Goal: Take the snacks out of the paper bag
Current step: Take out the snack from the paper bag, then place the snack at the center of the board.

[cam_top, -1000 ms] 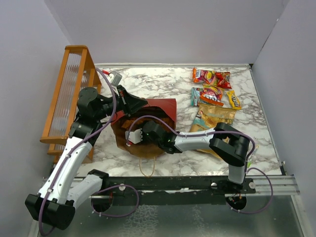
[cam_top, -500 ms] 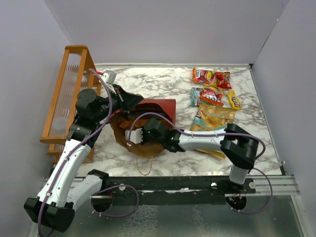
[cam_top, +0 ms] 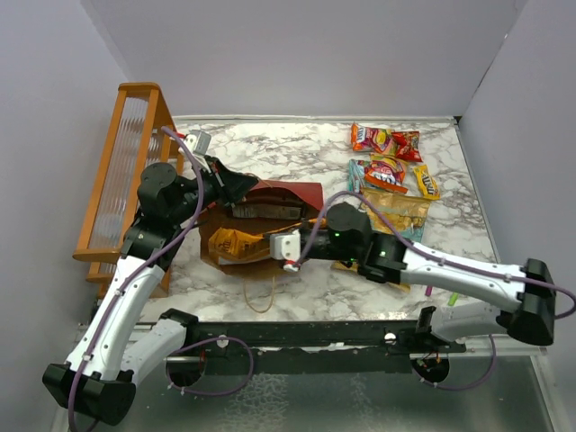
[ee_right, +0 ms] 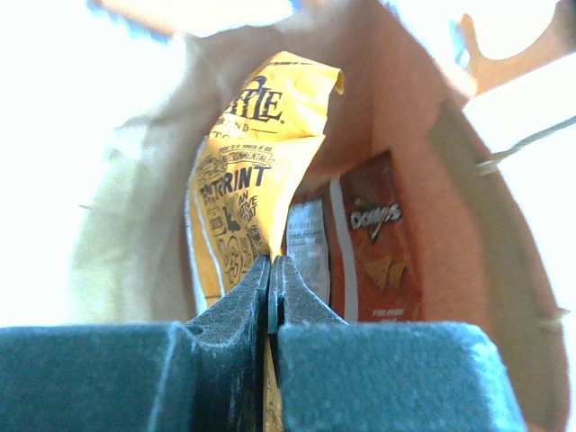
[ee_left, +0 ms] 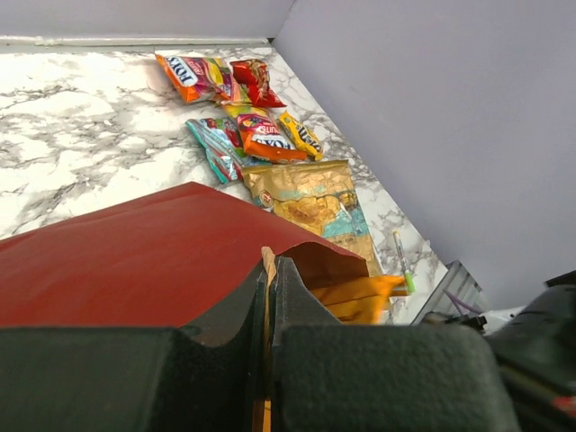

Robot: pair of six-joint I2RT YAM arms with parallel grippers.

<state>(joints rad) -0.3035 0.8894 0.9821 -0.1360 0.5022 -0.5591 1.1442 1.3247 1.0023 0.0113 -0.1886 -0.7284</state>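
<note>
And the right gripper [ee_right: 271,270] is clamped tight on the yellow packet [ee_right: 238,189], right at the mouth of the paper bag [cam_top: 292,193], with a red Doritos packet [ee_right: 373,238] just beside it inside. The left gripper [ee_left: 270,274] is pinched shut on the bag's upper rim. The bag lies on its side, left of centre. More snacks [cam_top: 389,166] are spread out far right on the marble table [cam_top: 270,148].
</note>
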